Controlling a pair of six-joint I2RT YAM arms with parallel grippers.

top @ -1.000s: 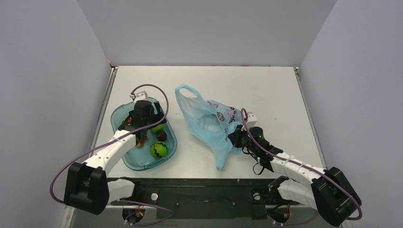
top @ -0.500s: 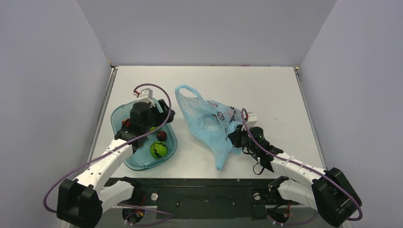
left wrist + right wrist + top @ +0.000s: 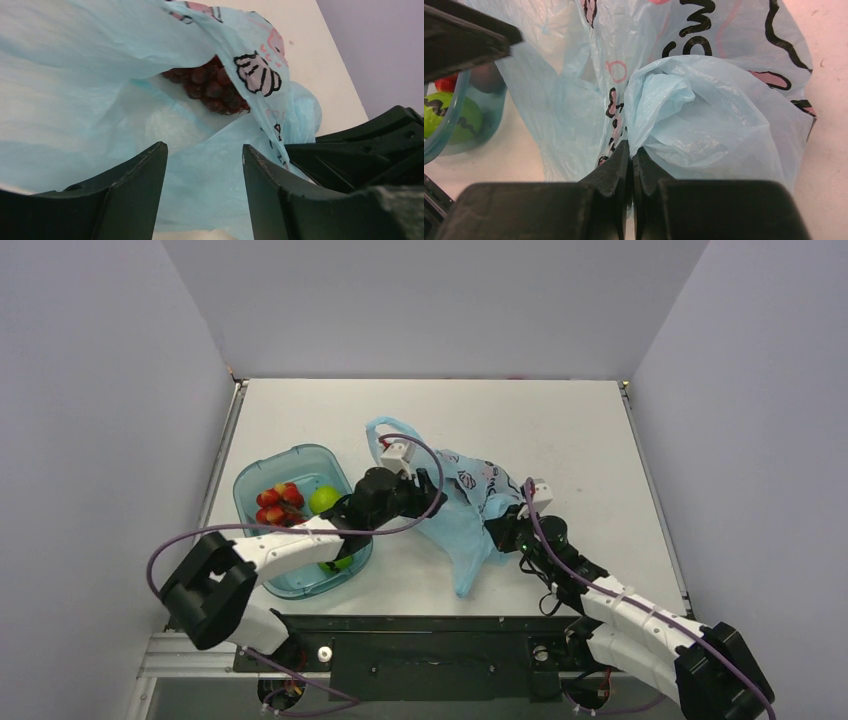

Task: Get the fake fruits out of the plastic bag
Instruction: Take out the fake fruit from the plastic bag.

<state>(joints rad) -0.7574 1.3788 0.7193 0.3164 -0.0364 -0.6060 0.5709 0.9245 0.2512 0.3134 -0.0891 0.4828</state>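
The light-blue plastic bag (image 3: pixel 462 502) lies mid-table, its mouth facing left. My left gripper (image 3: pixel 426 490) is open and empty at the bag's mouth. In the left wrist view (image 3: pixel 204 152) the dark purple grape bunch (image 3: pixel 210 87) lies inside the bag (image 3: pixel 75 75), beyond the fingers. My right gripper (image 3: pixel 497 533) is shut on a fold of the bag (image 3: pixel 704 110), seen pinched in the right wrist view (image 3: pixel 630 147). The red berry cluster (image 3: pixel 277 502), green apple (image 3: pixel 322 499) and striped green ball (image 3: pixel 338 562) lie in the teal tray. The plum is hidden only in the top view.
The rigid teal tray (image 3: pixel 250 485) stands left of the bag, and my left arm crosses its right side. In the right wrist view the tray's rim (image 3: pixel 444 135) and the striped ball (image 3: pixel 449 117) show at the left. Grey walls close in the table.
My left gripper has swung right, from over the tray to the bag's mouth. The berry cluster now shows in the tray. My right gripper keeps its hold on the bag.
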